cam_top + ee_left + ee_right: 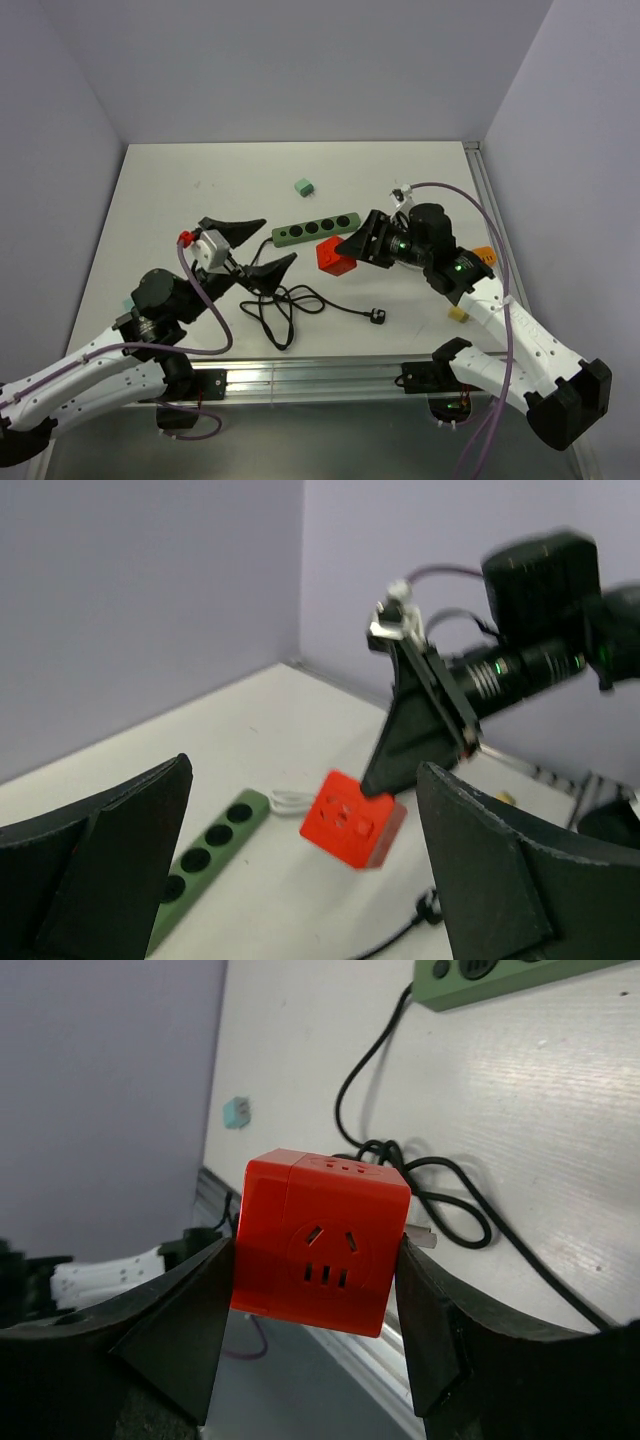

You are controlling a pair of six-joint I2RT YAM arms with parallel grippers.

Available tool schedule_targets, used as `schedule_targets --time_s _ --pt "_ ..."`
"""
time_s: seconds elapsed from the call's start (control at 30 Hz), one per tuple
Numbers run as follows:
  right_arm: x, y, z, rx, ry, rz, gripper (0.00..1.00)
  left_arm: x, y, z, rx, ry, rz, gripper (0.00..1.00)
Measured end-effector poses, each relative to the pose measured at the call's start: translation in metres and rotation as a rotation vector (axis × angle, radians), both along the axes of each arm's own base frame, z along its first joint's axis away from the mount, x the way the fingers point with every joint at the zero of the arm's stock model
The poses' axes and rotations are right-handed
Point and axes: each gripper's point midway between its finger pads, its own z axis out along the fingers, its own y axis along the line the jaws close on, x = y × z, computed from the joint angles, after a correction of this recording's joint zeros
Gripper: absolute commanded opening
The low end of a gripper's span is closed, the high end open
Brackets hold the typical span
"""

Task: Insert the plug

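Item 1. Right gripper (345,250): clamped on a red cube socket adapter (335,257), one finger against each of two opposite sides. The cube is tilted, just beside the near-right end of the power strip. The face towards the right wrist camera carries a two-slot outlet above a three-slot one; the adjoining face has small slots. The cube is well clear of the table (170,200).

Item 2. Left gripper (280,240): released, jaws spread wide with nothing between them, over the coiled cable towards the near-left part of the table.

Item 3. Plug (378,316): black, lying flat close to the table's near edge, about midway along it, well apart from both grippers. Its black cable (275,305) runs left into a loose tangle.

Item 4. Green power strip (316,229): row of round dark sockets, lying at a slant near the table's middle, all sockets unoccupied.

Item 5. Small green block (304,186): between the strip and the far edge.

Item 6. Small yellow piece (458,314): near the right edge, beside the right arm
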Motion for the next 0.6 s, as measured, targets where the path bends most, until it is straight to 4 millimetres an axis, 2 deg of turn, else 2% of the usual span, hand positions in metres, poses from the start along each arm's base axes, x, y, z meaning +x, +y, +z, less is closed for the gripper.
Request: schedule_targets --time_s 0.1,0.23,0.3,0.43,0.6 --pt "-0.002 -0.005 0.012 0.063 0.005 0.032 0.00 -0.011 -0.008 -0.023 0.027 -0.014 -0.085 0.99" --pt "-0.003 -0.012 0.029 0.139 0.008 0.078 0.00 -0.024 -0.008 -0.081 0.050 -0.046 -0.144 1.00" --pt "-0.008 -0.010 0.040 0.165 0.006 0.119 0.00 -0.025 -0.015 -0.093 0.079 -0.064 -0.168 0.99" --pt "-0.021 -0.003 0.060 0.231 0.002 0.192 0.00 -0.024 -0.033 -0.087 0.079 -0.149 -0.210 1.00" --pt "-0.032 0.002 0.074 0.296 0.016 0.255 0.00 -0.019 -0.039 -0.089 0.061 -0.251 -0.190 0.99"
